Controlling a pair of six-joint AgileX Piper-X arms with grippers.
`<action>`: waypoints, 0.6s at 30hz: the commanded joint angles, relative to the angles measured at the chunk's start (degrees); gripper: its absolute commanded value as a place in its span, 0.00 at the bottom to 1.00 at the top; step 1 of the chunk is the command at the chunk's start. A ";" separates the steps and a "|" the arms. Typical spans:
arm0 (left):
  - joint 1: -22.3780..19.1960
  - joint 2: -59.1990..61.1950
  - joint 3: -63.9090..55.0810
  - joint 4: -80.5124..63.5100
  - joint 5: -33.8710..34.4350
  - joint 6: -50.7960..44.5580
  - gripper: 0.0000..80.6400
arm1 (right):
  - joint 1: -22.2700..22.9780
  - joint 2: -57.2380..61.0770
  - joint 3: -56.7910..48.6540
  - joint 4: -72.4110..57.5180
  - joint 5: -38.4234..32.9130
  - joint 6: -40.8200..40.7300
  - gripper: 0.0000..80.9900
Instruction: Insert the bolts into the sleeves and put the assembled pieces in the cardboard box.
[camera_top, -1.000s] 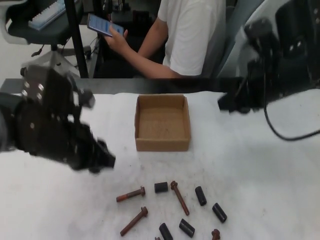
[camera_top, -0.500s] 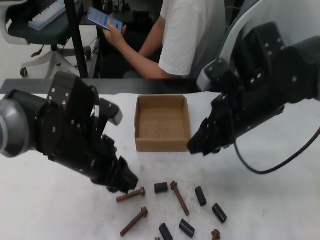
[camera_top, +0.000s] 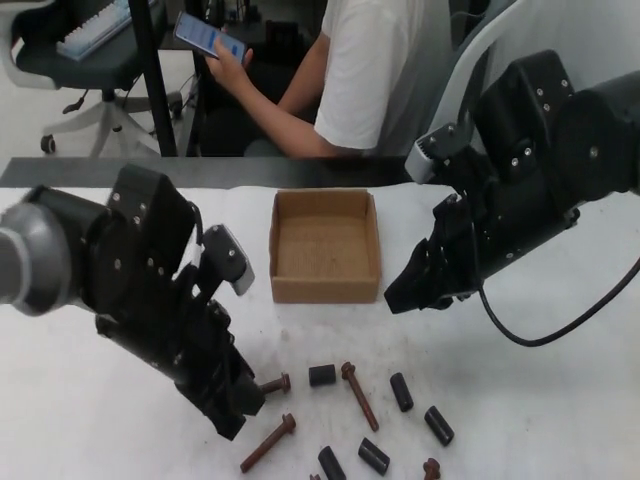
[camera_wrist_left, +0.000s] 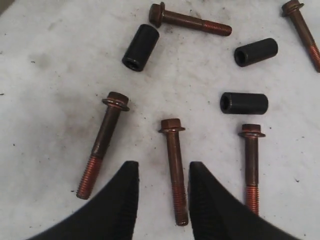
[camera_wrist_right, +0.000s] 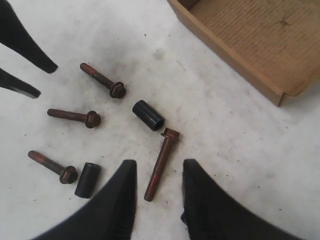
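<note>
Item: left gripper (camera_wrist_left: 162, 200), fingers parted by a moderate gap and holding nothing, set low over the loose parts on the bench (camera_top: 560, 400). Its fingers stood either side of the threaded end of the middle bolt (camera_wrist_left: 175, 170); whether they touched the bench could not be told. Item: right gripper (camera_wrist_right: 157, 200), likewise parted and empty, hanging above a second bolt (camera_wrist_right: 161, 165) with a sleeve (camera_wrist_right: 148, 115) just beside that bolt's head. Item: loose stock, 5 bolts and 3 sleeves counted in the left wrist view, all lying flat and unassembled near the cardboard box (camera_top: 325, 288), in which no assembled piece lay. Hazards, as judged: 1, closing on the threaded end would probably cover the very part that must enter a sleeve, and a hold so far from the head could let the bolt droop or swing. 2, a flanking bolt (camera_wrist_left: 102, 145) lay near the outer side of 1 finger and another flanking bolt (camera_wrist_left: 250, 160) near the other, so a skewed closing might nudge or trap a neighbour. 3, the sleeves, cylinders on their sides, would likely roll off if brushed. 4, both arms hung over the same small cluster, so a clash between them seemed possible. 5, any misalignment at mating could jam the bolt at the sleeve's mouth.
</note>
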 joint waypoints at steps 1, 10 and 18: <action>-0.82 3.45 -0.54 -2.40 -1.24 1.34 0.39 | -0.29 -0.53 -0.59 0.58 -2.00 -0.32 0.37; -1.84 7.56 -5.20 -2.84 -6.16 10.72 0.39 | -0.29 -0.88 -1.65 0.59 -2.35 -0.13 0.37; -1.84 11.41 -10.11 -0.88 -6.16 14.25 0.39 | -0.29 -2.36 -1.65 0.59 -4.71 1.02 0.37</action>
